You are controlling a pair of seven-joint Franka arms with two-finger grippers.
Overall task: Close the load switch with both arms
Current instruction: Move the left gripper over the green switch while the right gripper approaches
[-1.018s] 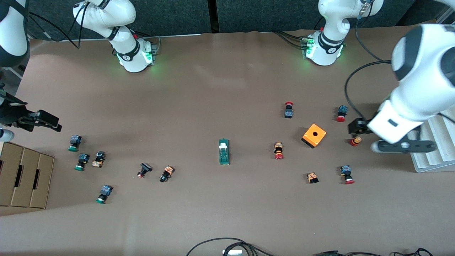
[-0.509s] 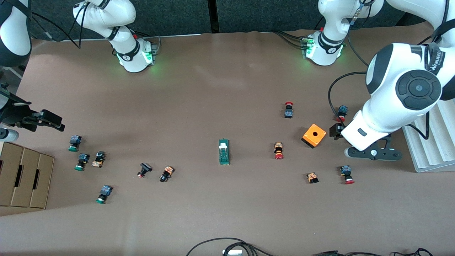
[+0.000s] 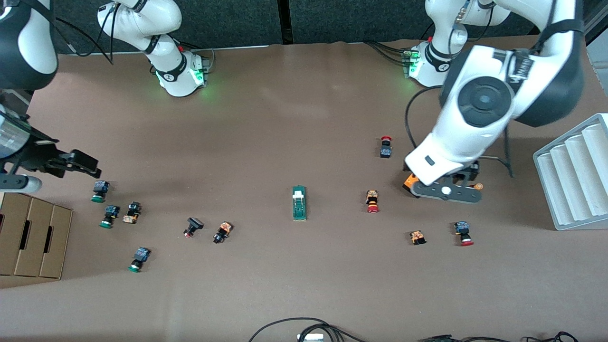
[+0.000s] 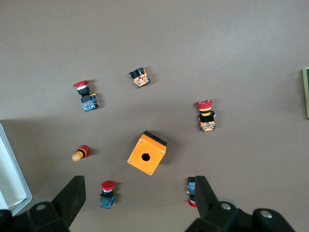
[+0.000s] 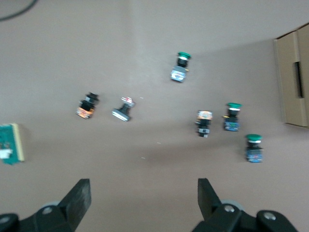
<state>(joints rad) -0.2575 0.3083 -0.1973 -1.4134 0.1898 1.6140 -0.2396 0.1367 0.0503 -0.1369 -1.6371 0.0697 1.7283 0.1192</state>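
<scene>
Both white arms reach out over the table, the left gripper (image 4: 137, 193) pointing straight down with fingers spread wide, while the right gripper (image 5: 144, 198) hangs above its own end, fingers likewise wide apart, holding nothing.

From where I stand, the left arm's wrist covers most of the orange cube (image 3: 409, 182) in the front view, leaving one corner showing. In both wrist views the load switch (image 4: 306, 92) is cut by the frame edge, with only a sliver visible in the left one. The cardboard box (image 5: 292, 77) runs off the right wrist view's edge.
</scene>
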